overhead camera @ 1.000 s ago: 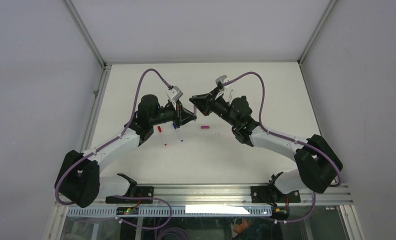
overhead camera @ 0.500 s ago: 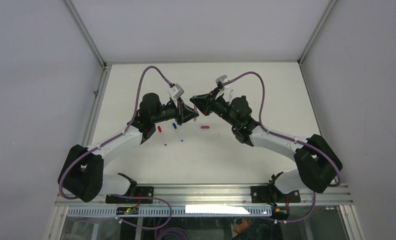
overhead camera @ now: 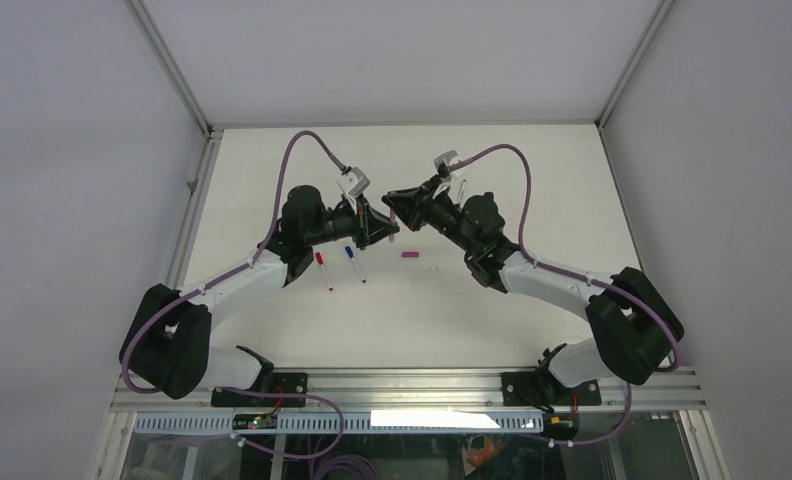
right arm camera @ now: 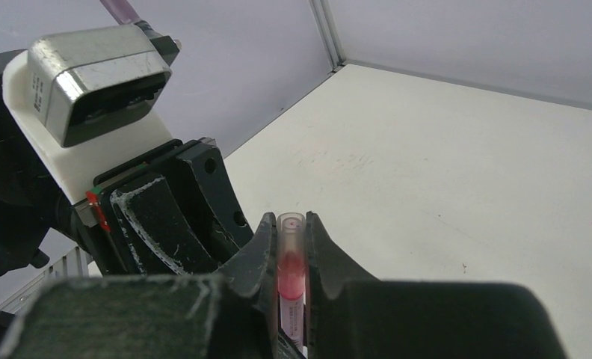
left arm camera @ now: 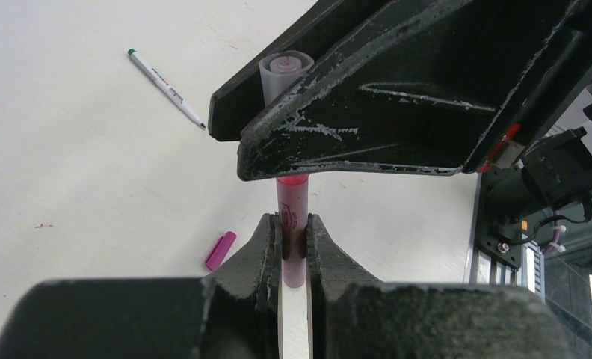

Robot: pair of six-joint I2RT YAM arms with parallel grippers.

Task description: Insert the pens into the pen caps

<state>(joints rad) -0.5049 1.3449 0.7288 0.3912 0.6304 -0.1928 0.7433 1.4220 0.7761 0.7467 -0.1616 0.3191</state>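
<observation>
My left gripper is shut on a pink pen, held upright. My right gripper is shut on a translucent pinkish pen cap. The pen's red tip shows inside the cap, and its barrel runs out below. In the top view the left gripper and right gripper meet tip to tip above the table's middle. A red-capped pen and a blue-capped pen lie by the left arm. A loose magenta cap lies on the table; it also shows in the left wrist view.
A thin white pen with a green end lies on the table beyond the grippers. It shows by the right wrist in the top view. Grey walls with metal frame rails enclose the white table at the back and sides.
My left gripper has moved only slightly, keeping the pink pen against the right gripper's cap. The right arm has barely moved.
</observation>
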